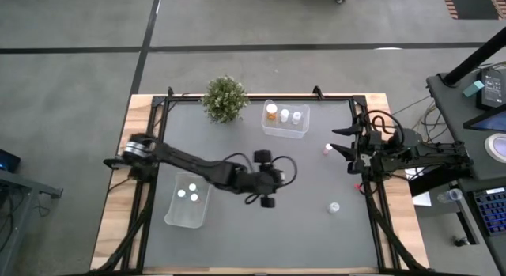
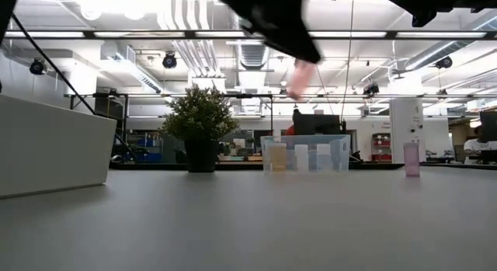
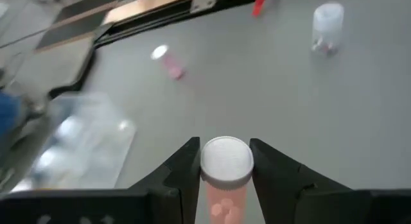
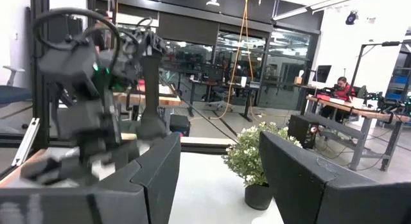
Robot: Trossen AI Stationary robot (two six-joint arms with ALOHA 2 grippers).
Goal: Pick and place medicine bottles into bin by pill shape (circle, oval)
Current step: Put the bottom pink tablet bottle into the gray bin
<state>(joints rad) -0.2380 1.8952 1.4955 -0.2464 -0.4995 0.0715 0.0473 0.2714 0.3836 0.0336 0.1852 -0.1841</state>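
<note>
the left gripper's [image 3: 225,176] fingers [image 3: 183,169] pinch a pink medicine bottle [image 3: 225,179] by its white cap, carried above the middle of the tabletop [image 1: 316,221]. round pills show through its wall. it looks light and rigid — smooth plastic, likely slippery — so a hold low on the straight body should seat better than one on the cap. another pink bottle [image 1: 327,149] stands near the right gripper [image 1: 341,141], whose fingers [image 4: 157,169] are spread and empty at the tabletop's right edge, and a pale bottle [image 1: 334,206] stands nearer the front. one clear bin [image 1: 286,130] by the potted plant [image 1: 224,98] holds three bottles — the bin at the left [image 1: 173,213] holds three.
</note>
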